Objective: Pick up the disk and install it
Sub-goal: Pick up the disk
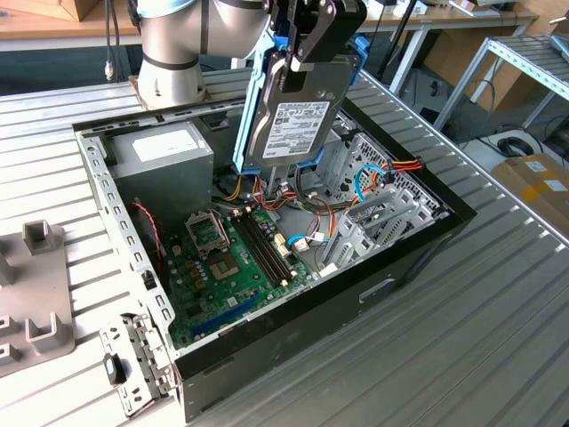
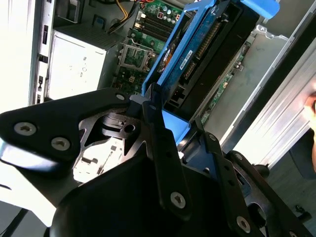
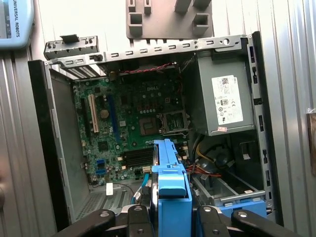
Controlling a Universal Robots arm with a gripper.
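The disk (image 1: 292, 124) hangs upright above the open computer case (image 1: 356, 294), its white label facing the exterior view and its blue frame along the edges. My gripper (image 1: 307, 49) is shut on the disk's upper end, with black fingers (image 1: 313, 36) on both faces. In the first wrist view the disk's blue frame (image 3: 170, 190) shows edge-on between the fingers, over the motherboard (image 3: 123, 123). In the second wrist view the disk (image 2: 197, 54) extends away from the gripper (image 2: 170, 148) toward the case interior.
Inside the case are a grey power supply box (image 1: 164, 156), the motherboard (image 1: 236, 258), coloured cables (image 1: 307, 209) and a silver drive cage (image 1: 378, 200). A grey fixture (image 1: 31, 294) and a metal bracket (image 1: 133, 356) lie on the slatted table at the exterior view's left.
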